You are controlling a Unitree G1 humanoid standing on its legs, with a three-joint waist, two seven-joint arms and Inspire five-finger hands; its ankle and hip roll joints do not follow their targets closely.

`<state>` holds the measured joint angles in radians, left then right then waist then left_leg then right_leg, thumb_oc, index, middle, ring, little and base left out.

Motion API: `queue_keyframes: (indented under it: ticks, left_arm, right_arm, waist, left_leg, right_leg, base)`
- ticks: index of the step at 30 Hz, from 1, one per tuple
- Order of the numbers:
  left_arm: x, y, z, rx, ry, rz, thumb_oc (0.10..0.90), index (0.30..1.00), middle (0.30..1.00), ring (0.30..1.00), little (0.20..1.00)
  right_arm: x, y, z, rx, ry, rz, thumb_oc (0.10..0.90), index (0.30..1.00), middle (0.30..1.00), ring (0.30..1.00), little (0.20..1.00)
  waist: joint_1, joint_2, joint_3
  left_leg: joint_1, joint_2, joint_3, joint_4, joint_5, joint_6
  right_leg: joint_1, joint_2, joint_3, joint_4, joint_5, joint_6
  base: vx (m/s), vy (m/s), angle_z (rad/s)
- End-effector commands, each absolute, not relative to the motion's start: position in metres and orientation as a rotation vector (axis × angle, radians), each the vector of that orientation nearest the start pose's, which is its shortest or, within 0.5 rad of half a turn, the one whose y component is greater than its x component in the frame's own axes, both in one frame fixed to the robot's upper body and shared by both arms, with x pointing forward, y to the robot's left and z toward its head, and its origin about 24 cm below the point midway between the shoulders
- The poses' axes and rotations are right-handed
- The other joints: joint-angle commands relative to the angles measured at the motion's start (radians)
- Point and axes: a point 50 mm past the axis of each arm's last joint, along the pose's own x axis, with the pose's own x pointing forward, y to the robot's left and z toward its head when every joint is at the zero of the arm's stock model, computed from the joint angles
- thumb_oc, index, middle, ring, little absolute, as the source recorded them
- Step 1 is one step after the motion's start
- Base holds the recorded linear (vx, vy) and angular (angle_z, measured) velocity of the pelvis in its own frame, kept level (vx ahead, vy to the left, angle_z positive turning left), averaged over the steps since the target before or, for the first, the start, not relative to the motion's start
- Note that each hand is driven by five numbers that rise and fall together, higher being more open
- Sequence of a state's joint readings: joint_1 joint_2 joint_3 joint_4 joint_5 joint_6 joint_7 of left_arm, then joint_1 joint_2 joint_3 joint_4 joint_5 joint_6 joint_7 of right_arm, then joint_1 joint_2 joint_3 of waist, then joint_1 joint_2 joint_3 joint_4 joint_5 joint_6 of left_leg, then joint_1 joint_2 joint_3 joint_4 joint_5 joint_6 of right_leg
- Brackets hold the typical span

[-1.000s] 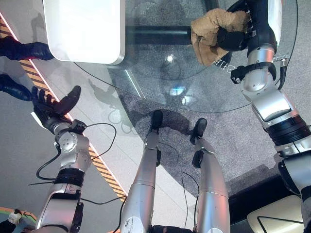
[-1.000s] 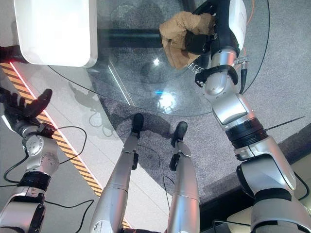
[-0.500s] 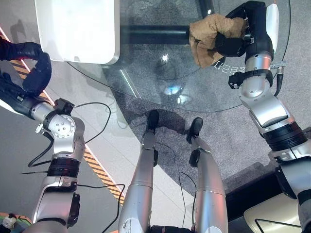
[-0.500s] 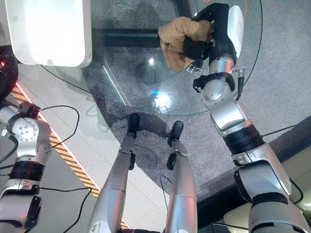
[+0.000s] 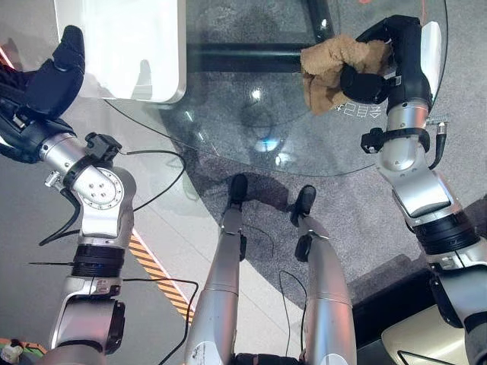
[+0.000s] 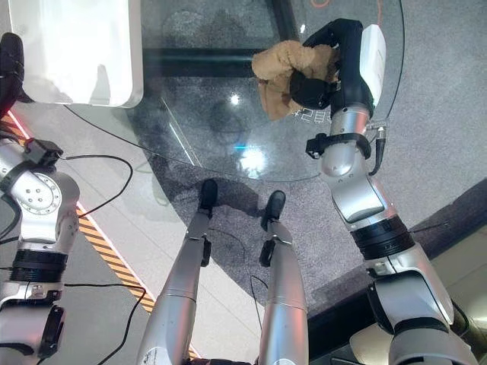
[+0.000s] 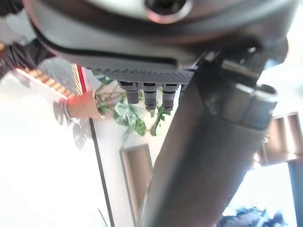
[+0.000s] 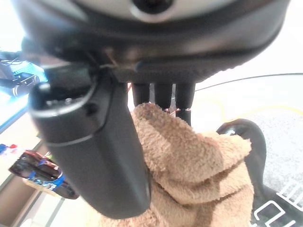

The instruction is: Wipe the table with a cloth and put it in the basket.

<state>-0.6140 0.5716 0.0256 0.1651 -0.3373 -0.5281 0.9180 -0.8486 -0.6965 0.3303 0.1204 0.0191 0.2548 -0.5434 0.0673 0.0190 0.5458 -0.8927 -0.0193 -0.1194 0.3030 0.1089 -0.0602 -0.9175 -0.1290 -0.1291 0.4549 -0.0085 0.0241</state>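
A: Starting at the left, where is the left hand (image 5: pixel 46 76)?

B: It is raised beside the white basket (image 5: pixel 129 46), which stands at the left edge of the round glass worktop (image 5: pixel 251 122). Its fingers look straight and relaxed, holding nothing, with the palm turned toward the basket's near corner. The arm is bent and lifted well off to the robot's left.

A: And across to the right?

B: The right hand (image 6: pixel 335 65) has its fingers and thumb curled round the tan cloth (image 6: pixel 285 68). The right wrist view shows the cloth (image 8: pixel 189 165) bunched thick against the palm, thumb clamped over it. The cloth sits over the far right part of the glass, a loose flap hanging toward the surface; whether it presses on the glass cannot be told for sure.

A: How should the wiping go, then?

B: Judging from this, the bunch should be pushed flat onto the glass so that a broad face of cloth rubs, not just the dangling flap. The forearm reaches straight out over the worktop, wrist roughly in line with it, which suits sweeping strokes leftward. Since the basket is well apart from the cloth, the sweep could end nearer that side, which would shorten the carry to the basket.
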Motion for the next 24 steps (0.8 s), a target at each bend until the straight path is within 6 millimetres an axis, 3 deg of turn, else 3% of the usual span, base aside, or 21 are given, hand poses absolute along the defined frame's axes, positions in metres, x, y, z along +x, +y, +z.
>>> queue_keyframes:
  ticks: [1,14,24]
  left_arm:
    - [0.261,0.263,0.295,-0.175,-1.29,0.701,0.8,0.9,0.9,0.9,0.9]
    - [0.275,0.22,0.301,-0.048,-1.219,0.264,0.8,0.9,0.9,0.9,0.9]
    - [0.289,0.194,0.301,-0.028,-1.151,0.048,0.8,0.9,0.9,0.9,0.9]
  right_arm:
    - [0.304,-0.174,0.332,-0.577,-1.001,-0.421,0.1,0.3,0.3,0.3,0.2]
    - [0.29,-0.166,0.346,-0.562,-1.092,-0.359,0.1,0.3,0.3,0.3,0.2]
    - [0.285,-0.157,0.362,-0.544,-1.161,-0.322,0.1,0.3,0.3,0.3,0.2]
  waist:
    - [-0.004,0.009,-0.026]
    - [-0.028,0.008,-0.026]
    - [-0.041,0.0,-0.026]
  left_leg:
    - [0.041,-0.007,0.029,0.037,-0.063,0.029]
    - [0.069,-0.001,0.047,0.024,-0.066,0.029]
    - [0.082,0.004,0.056,0.019,-0.066,0.029]
  right_leg:
    - [0.069,0.049,0.078,-0.036,-0.027,0.046]
    - [0.089,0.049,0.09,-0.05,-0.016,0.058]
    - [0.097,0.046,0.094,-0.058,-0.003,0.066]
  base:
    - [0.0,0.0,0.0]
    - [0.0,0.005,0.0]
    - [-0.01,0.011,-0.03]
